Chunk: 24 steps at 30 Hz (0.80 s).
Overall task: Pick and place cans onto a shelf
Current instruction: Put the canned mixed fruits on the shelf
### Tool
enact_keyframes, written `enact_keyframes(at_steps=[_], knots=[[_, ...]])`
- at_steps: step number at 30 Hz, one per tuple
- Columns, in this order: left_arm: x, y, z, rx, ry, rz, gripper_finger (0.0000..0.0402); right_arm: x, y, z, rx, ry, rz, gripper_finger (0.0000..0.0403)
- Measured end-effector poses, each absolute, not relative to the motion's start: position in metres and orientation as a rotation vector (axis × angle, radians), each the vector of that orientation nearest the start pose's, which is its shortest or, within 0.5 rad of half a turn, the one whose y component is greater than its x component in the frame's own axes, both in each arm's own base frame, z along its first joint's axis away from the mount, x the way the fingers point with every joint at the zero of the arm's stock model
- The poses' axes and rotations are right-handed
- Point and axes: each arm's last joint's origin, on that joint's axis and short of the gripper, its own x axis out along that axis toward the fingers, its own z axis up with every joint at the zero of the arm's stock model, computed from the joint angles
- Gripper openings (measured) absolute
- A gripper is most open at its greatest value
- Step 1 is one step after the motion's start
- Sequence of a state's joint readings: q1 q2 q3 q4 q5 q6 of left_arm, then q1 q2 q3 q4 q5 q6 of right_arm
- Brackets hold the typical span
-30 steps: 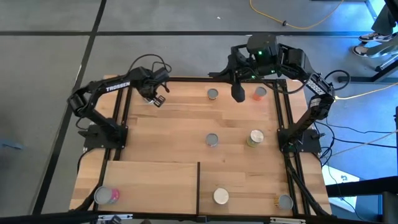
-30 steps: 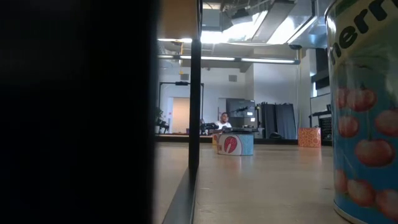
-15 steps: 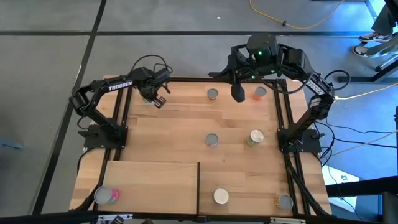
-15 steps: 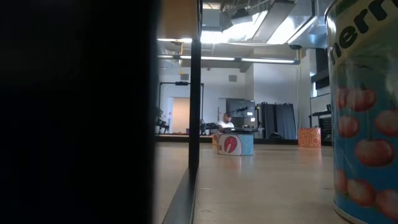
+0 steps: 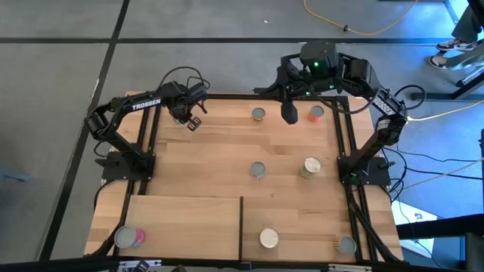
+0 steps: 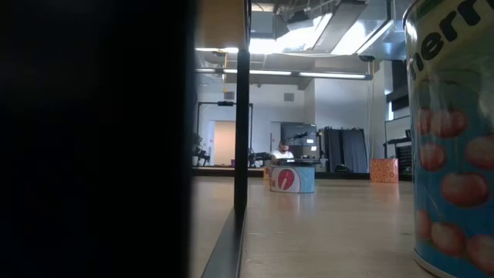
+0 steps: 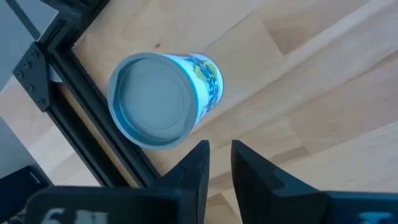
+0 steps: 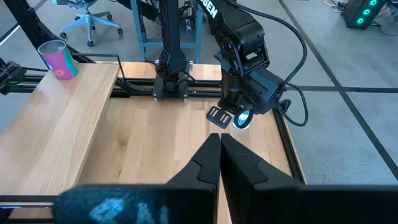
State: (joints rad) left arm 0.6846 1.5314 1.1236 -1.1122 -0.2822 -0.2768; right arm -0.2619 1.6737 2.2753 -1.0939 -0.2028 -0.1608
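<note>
A can with a grey top and a blue-and-white label (image 7: 163, 99) stands upright on the tabletop in the far left corner, right beside the black frame (image 7: 81, 106). My left gripper (image 7: 221, 163) points down next to it, its fingers a narrow gap apart with nothing between them, clear of the can. In the high view that gripper (image 5: 192, 121) hides the can. My right gripper (image 5: 289, 113) hangs shut, high above the far edge. The shelf (image 5: 185, 223) fills the near left and carries a pink can (image 5: 128, 237).
Other cans stand on the tabletop: a grey one (image 5: 259, 114) and an orange one (image 5: 316, 113) far, a grey one (image 5: 258, 170) and a white-topped one (image 5: 311, 167) mid, a white-topped one (image 5: 268, 239) and a grey one (image 5: 346, 244) near. The low view shows a cherry-labelled can (image 6: 451, 147) up close.
</note>
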Motion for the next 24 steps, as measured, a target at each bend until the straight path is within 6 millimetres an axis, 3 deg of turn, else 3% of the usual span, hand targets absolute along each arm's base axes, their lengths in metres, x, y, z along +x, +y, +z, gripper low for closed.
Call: enact_keyframes(at_steps=[24], knots=[[0.1989, 0.1763, 0.2309, -0.443, 1.412, 1.072, 0.0065, 0.2907, -0.0719, 0.5079, -0.043, 0.492, -0.018, 0.0016]])
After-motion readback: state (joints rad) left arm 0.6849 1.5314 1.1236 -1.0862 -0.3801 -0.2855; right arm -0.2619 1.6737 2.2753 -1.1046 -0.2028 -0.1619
